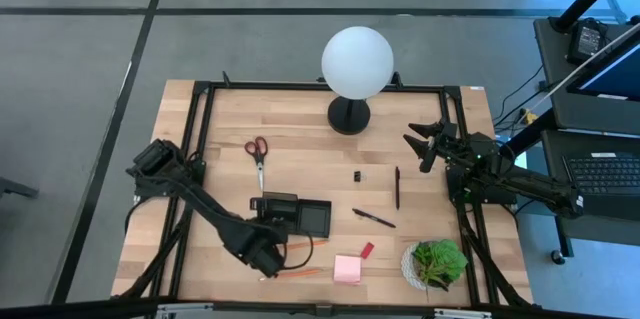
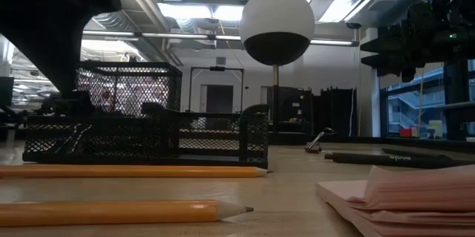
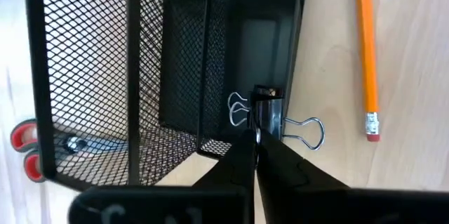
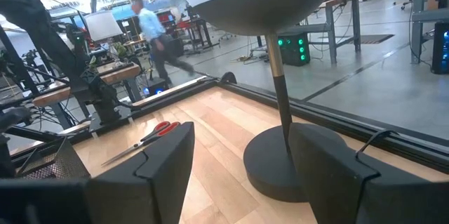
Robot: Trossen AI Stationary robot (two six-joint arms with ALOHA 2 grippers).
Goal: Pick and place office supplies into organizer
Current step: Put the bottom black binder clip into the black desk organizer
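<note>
Black binder clip [image 3: 270,117] pinched in left claw [image 3: 256,138] over the mesh organizer [image 3: 168,76]; right claw [image 4: 238,175] agape.

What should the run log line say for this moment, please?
left gripper: shut on binder clip, over organizer edge | right gripper: open, idle near lamp | pencils, scissors still on table

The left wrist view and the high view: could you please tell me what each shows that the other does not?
Only the left wrist view shows the left gripper shut on a black binder clip above the black mesh organizer. Only the high view shows the white globe lamp, green potted plant, pink sticky-note pad and waiting right gripper. Both show the organizer, red-handled scissors and an orange pencil.
</note>
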